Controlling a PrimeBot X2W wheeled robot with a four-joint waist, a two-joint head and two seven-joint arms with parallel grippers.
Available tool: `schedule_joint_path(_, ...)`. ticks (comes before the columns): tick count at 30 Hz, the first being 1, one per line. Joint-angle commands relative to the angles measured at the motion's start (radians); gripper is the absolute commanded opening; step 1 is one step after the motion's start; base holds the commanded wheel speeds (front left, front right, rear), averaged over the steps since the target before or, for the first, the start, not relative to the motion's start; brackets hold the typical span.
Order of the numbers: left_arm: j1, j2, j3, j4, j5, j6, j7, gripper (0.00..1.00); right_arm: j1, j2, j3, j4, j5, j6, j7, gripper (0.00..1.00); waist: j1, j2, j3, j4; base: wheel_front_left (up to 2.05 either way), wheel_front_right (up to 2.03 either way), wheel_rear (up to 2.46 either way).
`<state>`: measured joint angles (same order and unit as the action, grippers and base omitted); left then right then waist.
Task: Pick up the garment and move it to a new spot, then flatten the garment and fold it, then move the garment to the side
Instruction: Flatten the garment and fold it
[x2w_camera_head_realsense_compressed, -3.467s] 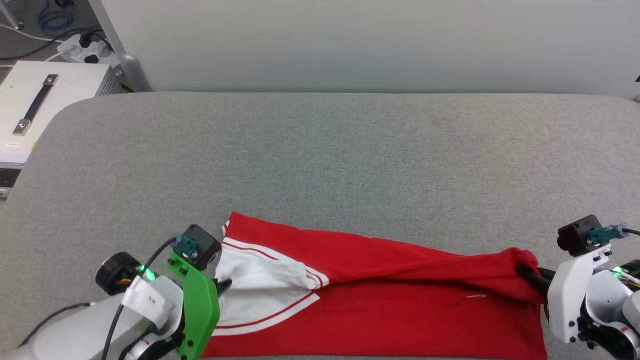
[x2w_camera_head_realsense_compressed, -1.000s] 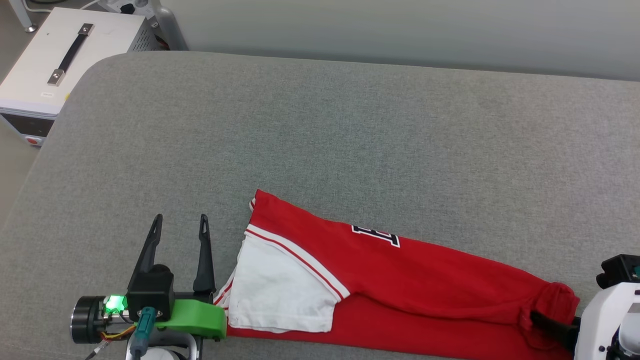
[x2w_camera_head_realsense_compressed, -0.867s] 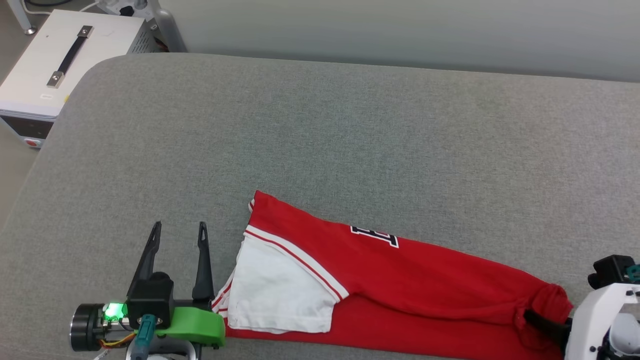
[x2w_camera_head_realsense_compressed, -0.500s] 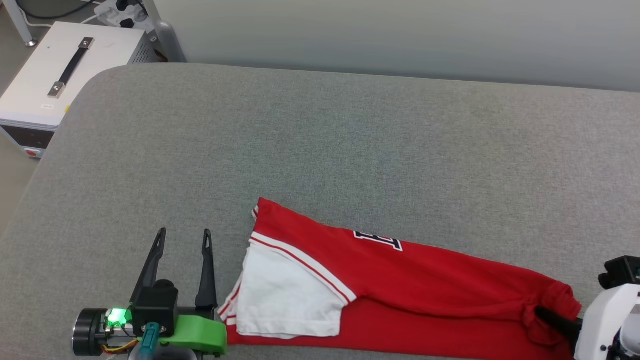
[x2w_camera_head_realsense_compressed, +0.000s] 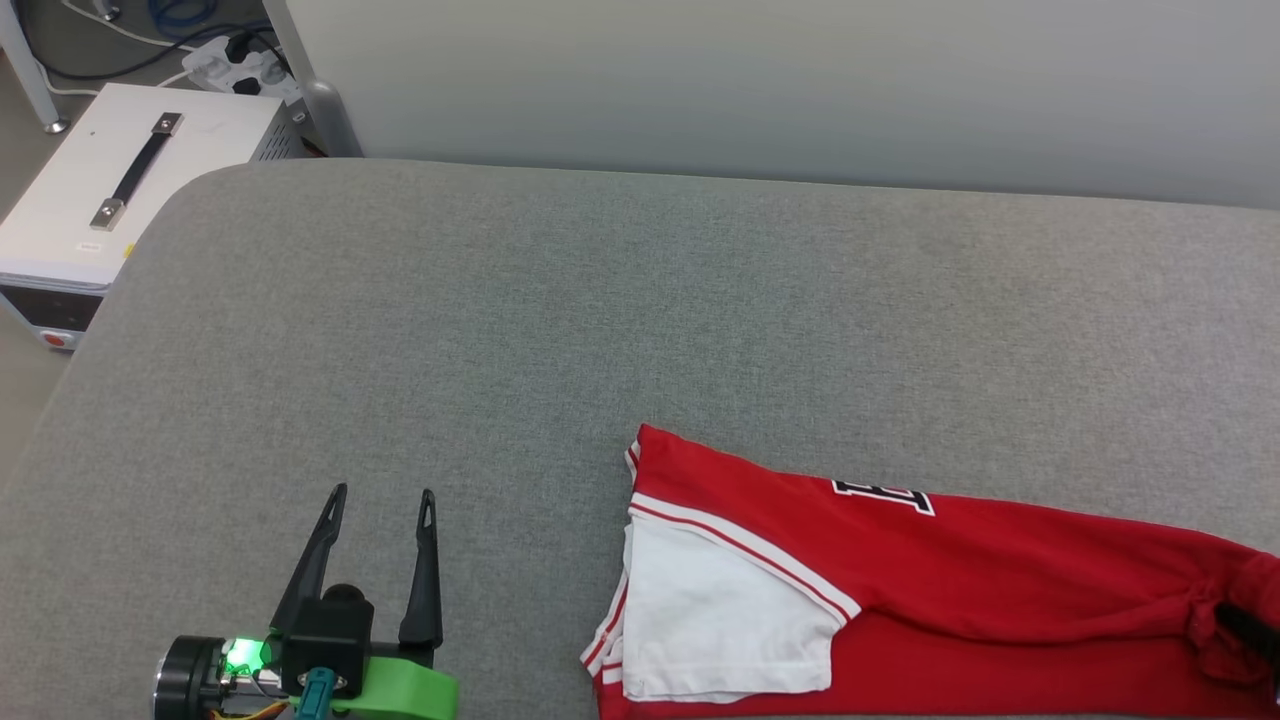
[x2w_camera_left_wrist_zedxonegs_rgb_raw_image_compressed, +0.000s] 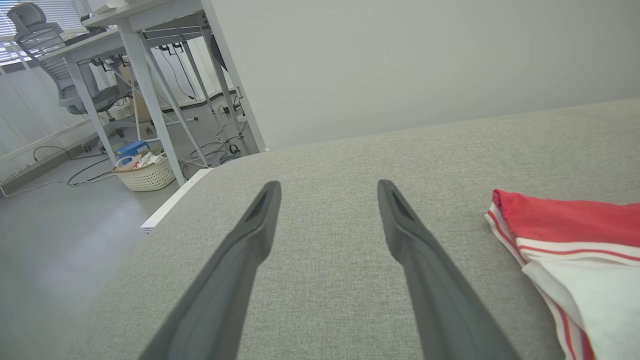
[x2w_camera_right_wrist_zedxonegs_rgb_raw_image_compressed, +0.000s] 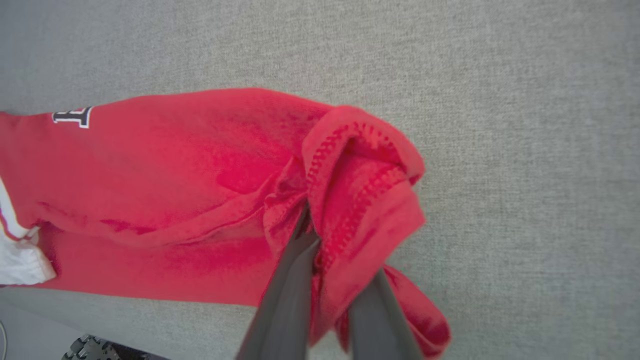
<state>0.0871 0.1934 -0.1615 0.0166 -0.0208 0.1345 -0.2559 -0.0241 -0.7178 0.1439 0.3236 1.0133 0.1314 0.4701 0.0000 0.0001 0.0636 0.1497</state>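
Note:
The garment (x2w_camera_head_realsense_compressed: 1000, 570), a red T-shirt with a white sleeve (x2w_camera_head_realsense_compressed: 720, 620), lies folded lengthways along the near edge of the grey padded surface (x2w_camera_head_realsense_compressed: 600, 330), at the lower right. My right gripper (x2w_camera_right_wrist_zedxonegs_rgb_raw_image_compressed: 322, 235) is shut on its bunched red hem; one dark finger (x2w_camera_head_realsense_compressed: 1245, 628) pokes out of the cloth at the right edge of the head view. My left gripper (x2w_camera_head_realsense_compressed: 384, 493) stands open at the lower left, well to the left of the sleeve, with nothing between its fingers. The left wrist view has the left gripper (x2w_camera_left_wrist_zedxonegs_rgb_raw_image_compressed: 328, 184) over bare grey fabric, the garment (x2w_camera_left_wrist_zedxonegs_rgb_raw_image_compressed: 565, 235) off to its right.
A white box with a black handle (x2w_camera_head_realsense_compressed: 130, 190) stands on the floor past the surface's left end, with a power strip (x2w_camera_head_realsense_compressed: 240, 70) and cables behind it. A pale wall runs along the far edge. Desk legs and a wicker basket (x2w_camera_left_wrist_zedxonegs_rgb_raw_image_compressed: 145, 175) stand further left.
The garment has slid to the right, pulled by my right gripper, which now sits at the right edge of the head view. The gap between my left gripper and the sleeve has widened.

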Motion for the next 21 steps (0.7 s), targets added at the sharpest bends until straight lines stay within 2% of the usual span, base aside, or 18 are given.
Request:
schedule_joint_path(1,0.019,0.0,-0.001,0.001,0.007,-0.004,-0.006,1.0,0.012,-0.004,-0.002,-0.019,0.004,-0.001,-0.005,0.0,0.0,-0.0001,-0.006,-0.002,0.0,0.0,0.0)
schedule_joint_path(11,0.027,-0.002,-0.004,0.004,0.008,-0.012,-0.006,1.0,0.066,0.012,0.023,-0.265,0.026,-0.001,0.033,0.0,0.0,-0.0001,-0.018,0.006,0.0,0.0,0.0)
schedule_joint_path(16,0.017,-0.01,-0.013,0.005,0.012,-0.014,-0.006,1.0,0.052,0.05,0.058,-0.368,0.017,-0.001,0.084,0.0,0.0,-0.0001,-0.001,0.015,0.0,0.0,0.0)
schedule_joint_path(21,-0.011,-0.019,-0.029,0.013,0.017,-0.018,-0.006,1.0,-0.009,0.099,0.106,-0.415,-0.012,-0.001,0.129,0.0,0.0,-0.0001,0.024,0.034,0.0,0.0,0.0)
